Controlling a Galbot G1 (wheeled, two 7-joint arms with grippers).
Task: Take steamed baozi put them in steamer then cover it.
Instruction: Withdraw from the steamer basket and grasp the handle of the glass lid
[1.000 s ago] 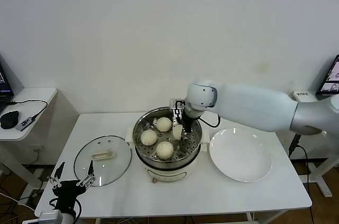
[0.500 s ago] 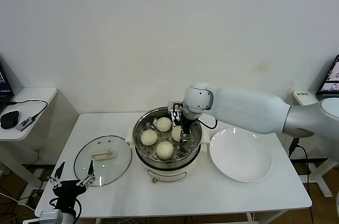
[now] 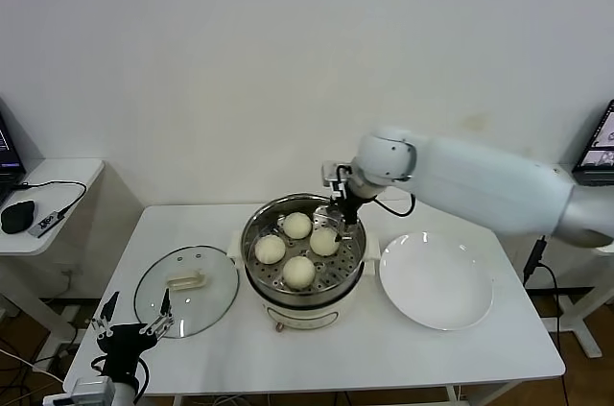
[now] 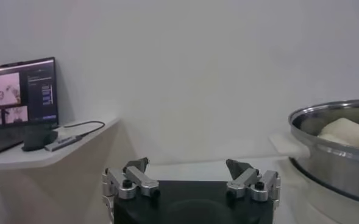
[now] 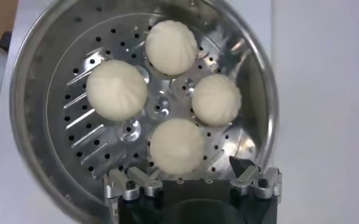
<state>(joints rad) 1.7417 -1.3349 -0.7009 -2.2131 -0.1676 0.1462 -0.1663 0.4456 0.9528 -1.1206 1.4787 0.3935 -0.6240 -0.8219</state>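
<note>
No text, label, brand, number or sign can be read in these views. The laptop screen (image 4: 19, 91), at the left of the left wrist view, shows small pictures and rows of lettering, but they are too small to make out. A second screen (image 3: 604, 137), cut off by the right edge of the head view, shows an image with nothing legible on it. The steamer (image 3: 302, 272) carries no marking that can be made out on its cream-white base.
</note>
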